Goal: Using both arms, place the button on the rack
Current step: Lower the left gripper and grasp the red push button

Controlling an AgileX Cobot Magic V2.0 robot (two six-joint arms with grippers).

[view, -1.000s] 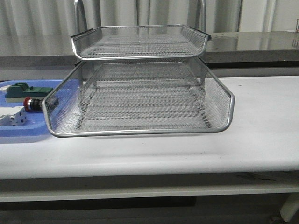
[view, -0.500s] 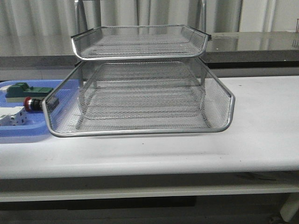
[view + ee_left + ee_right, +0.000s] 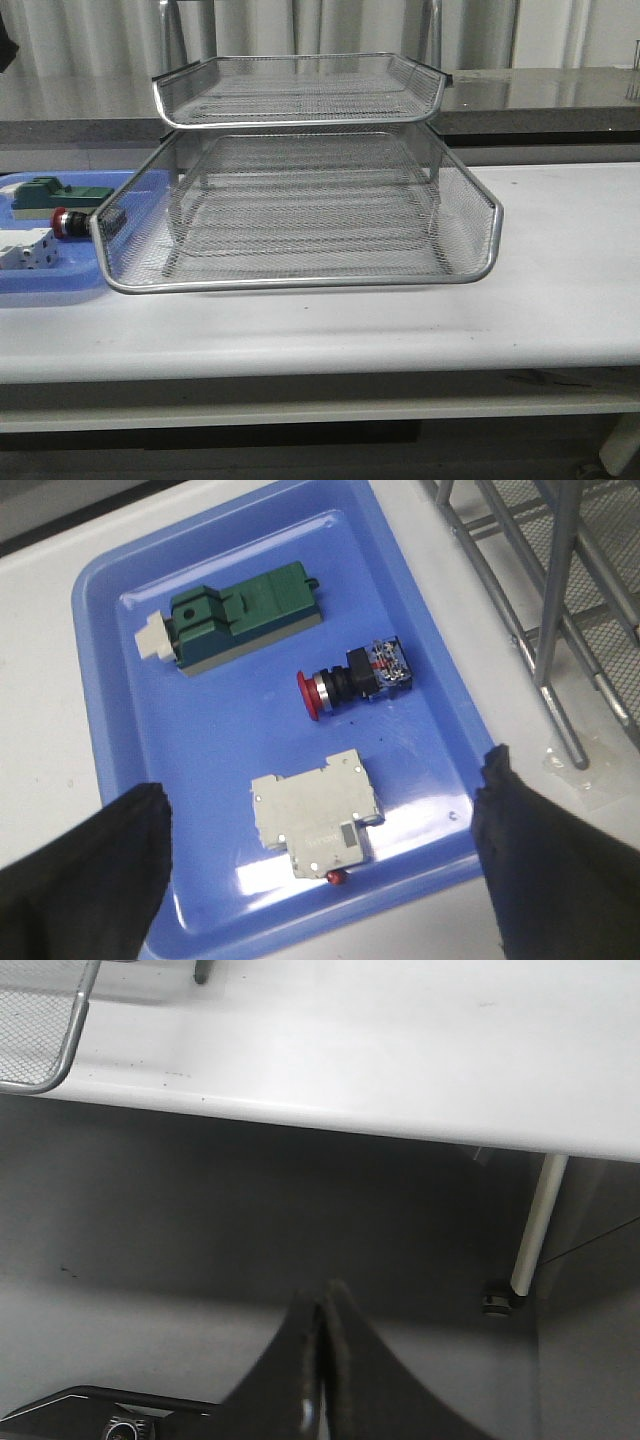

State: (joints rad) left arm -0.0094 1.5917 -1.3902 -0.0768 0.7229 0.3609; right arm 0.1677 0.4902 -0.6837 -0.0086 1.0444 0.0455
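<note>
Left gripper [image 3: 320, 880] spread wide above emergency-stop button [image 3: 355, 676] in blue tray [image 3: 420, 630]; right gripper [image 3: 322, 1360] pressed together beyond counter's front edge.

rack [image 3: 300, 200] mid-table | tray [image 3: 60, 285] left of rack | button [image 3: 355, 675] in tray, between two blocks

Your light was even and soft from above, glaring on the blue tray [image 3: 120, 780] near the wrist camera. Under the surface [image 3: 400, 1050] it was dim. The left claw's fingers [image 3: 70, 880] blurred black.
</note>
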